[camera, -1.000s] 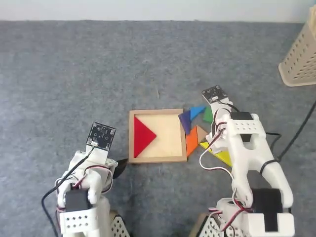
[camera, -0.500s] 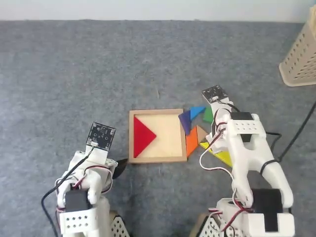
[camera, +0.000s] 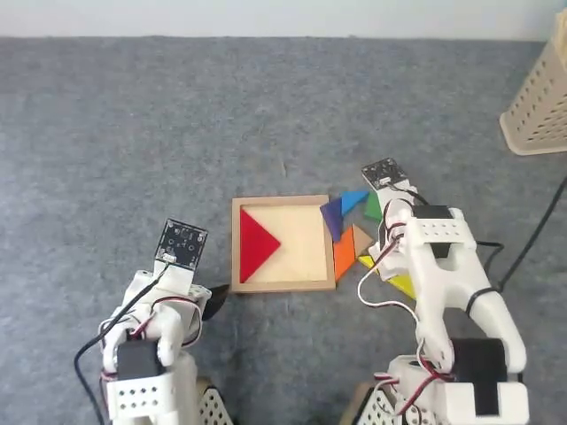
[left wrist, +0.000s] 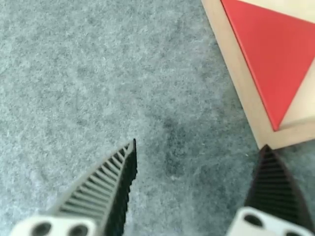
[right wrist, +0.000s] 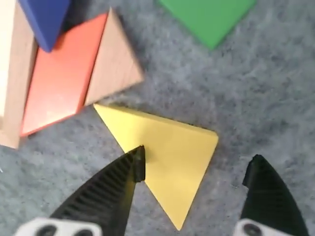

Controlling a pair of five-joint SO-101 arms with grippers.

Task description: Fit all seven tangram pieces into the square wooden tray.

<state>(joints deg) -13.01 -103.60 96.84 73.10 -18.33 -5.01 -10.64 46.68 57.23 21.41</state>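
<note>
Illumination is even, diffuse and moderately bright, from overhead. Soft, short shadows lie on the desk [camera: 133, 115] beside the left arm [camera: 146, 341] and right arm [camera: 447, 266]. A darker shadow edges the blue piece [right wrist: 44, 14].

Grey carpet surface [camera: 177, 124], perforated beige basket [camera: 540, 97] at far corner

The left arm [camera: 146, 341] sits folded low at about seven o'clock, its wrist angled toward one o'clock. The left gripper [left wrist: 199, 147] hangs with its jaws spread wide apart. Over at five o'clock, the right arm [camera: 443, 266] stretches toward twelve, wrist tipped downward. The right gripper [right wrist: 198, 156] is parted wide too, its dark ribbed fingers [right wrist: 113, 191] pointing down.
</note>
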